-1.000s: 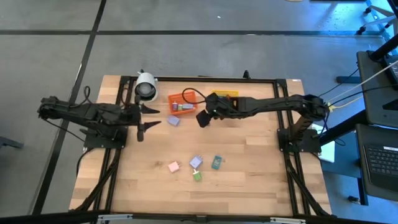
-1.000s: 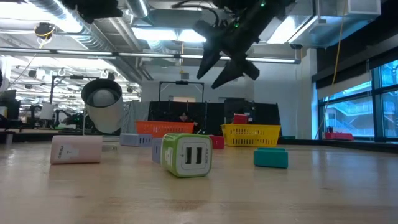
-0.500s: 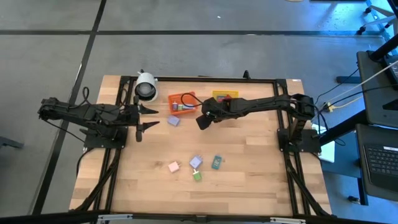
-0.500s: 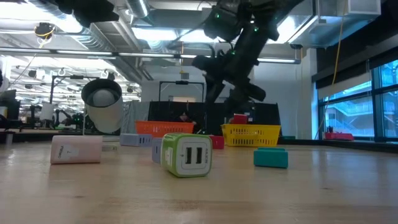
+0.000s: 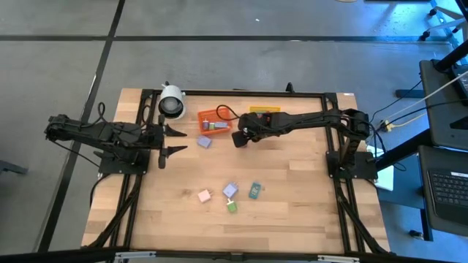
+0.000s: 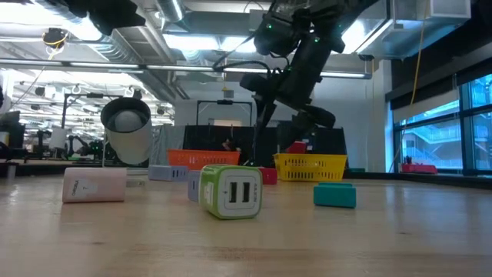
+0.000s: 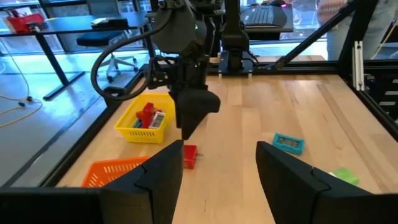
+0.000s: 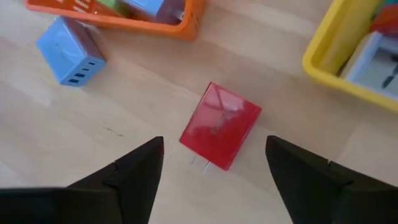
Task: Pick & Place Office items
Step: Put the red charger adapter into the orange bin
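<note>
My right gripper [image 5: 238, 139] [image 8: 214, 146] is open and hangs above a red block [image 8: 221, 124] that lies flat on the wood between the two bins; its fingers stand on either side of the block without touching it. The left wrist view shows the same red block [image 7: 189, 155] under the right arm. A blue block [image 8: 69, 59] [image 5: 204, 142] lies beside the orange bin. Pink [image 5: 204, 196], lilac [image 5: 231, 191], teal [image 5: 254, 191] and green [image 5: 232, 207] blocks lie nearer the table's near edge. My left gripper [image 5: 173, 140] [image 7: 221, 152] is open and waits at the left side.
An orange mesh bin [image 5: 214, 122] and a yellow mesh bin [image 5: 263, 113] with items inside stand at the far edge. A white cylindrical camera-like object [image 5: 172, 101] stands at the far left corner. Bare wood lies between the gripper and the near group of blocks.
My right gripper has come down toward the red block between the bins and has tipped its fingers more steeply downward, staying open. The blocks have not moved.
</note>
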Tool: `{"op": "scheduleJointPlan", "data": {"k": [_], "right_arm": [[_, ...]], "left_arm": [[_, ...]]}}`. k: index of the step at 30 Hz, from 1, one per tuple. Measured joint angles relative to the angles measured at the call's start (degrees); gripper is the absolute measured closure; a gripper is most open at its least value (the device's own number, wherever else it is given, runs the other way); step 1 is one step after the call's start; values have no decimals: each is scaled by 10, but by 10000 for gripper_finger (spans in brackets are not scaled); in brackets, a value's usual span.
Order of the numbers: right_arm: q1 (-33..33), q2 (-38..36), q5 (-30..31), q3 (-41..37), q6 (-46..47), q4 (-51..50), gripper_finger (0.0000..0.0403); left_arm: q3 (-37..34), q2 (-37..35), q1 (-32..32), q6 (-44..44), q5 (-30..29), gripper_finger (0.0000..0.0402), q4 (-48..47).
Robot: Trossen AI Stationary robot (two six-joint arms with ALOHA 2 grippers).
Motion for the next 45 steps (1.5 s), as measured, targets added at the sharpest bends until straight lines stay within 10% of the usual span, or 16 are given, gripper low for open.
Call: {"op": "scheduleJointPlan", "data": {"k": [45], "right_arm": [[-33, 81, -71, 0, 119, 58, 122]], "left_arm": [[0, 29, 0, -2, 30, 206, -32]]}}
